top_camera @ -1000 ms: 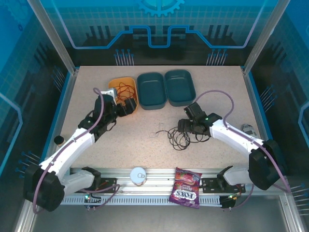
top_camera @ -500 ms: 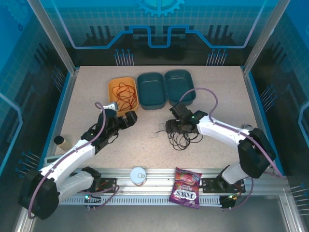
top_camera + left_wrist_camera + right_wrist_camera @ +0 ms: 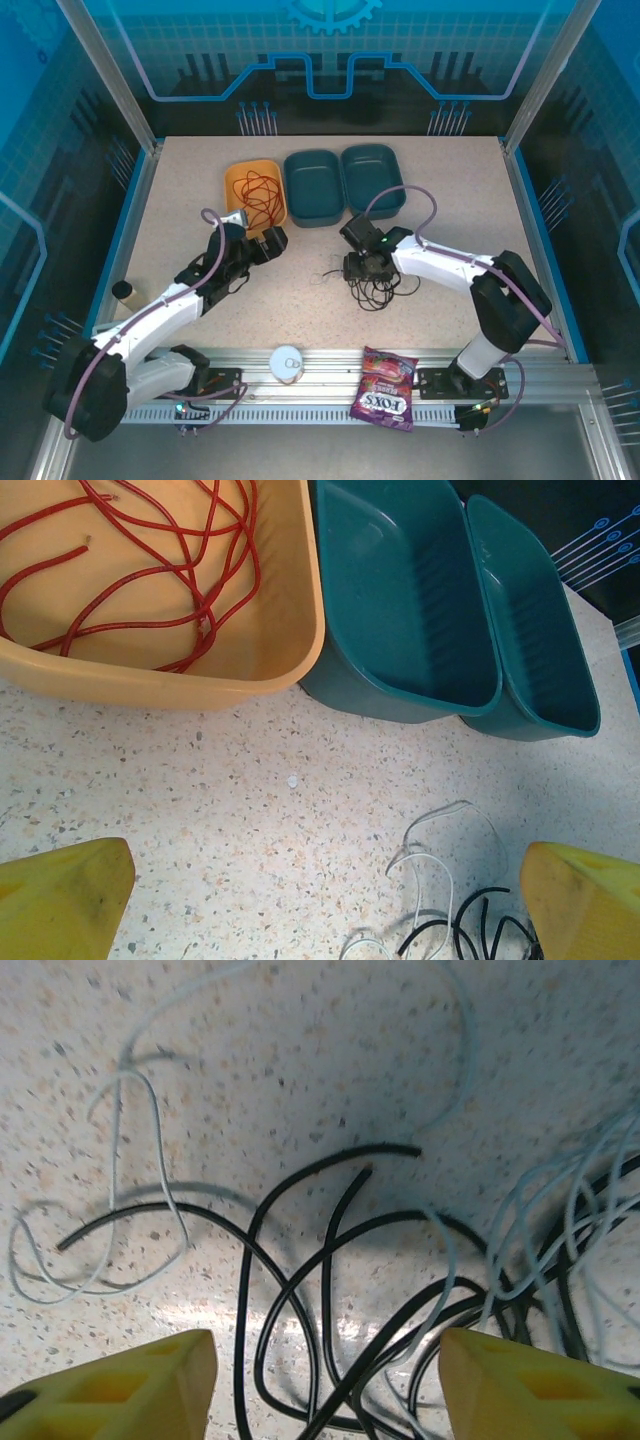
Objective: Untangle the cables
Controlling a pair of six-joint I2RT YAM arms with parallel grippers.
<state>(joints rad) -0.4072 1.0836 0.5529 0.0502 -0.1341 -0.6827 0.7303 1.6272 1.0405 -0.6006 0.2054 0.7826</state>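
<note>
Red cable (image 3: 150,575), blk cables (image 3: 370,290), wht cable (image 3: 115,1150), orange tray (image 3: 150,680), teal bins (image 3: 400,610), speckled beige table (image 3: 200,810).

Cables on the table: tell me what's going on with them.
Two robot arms are untangling cables. The red cable lies alone in the yellow tray. The black and white cables lie tangled on the table. The right gripper hangs open low over them, gripping nothing. The left gripper is also open and empty, over the table near the tray. The two teal bins hold nothing.
</note>
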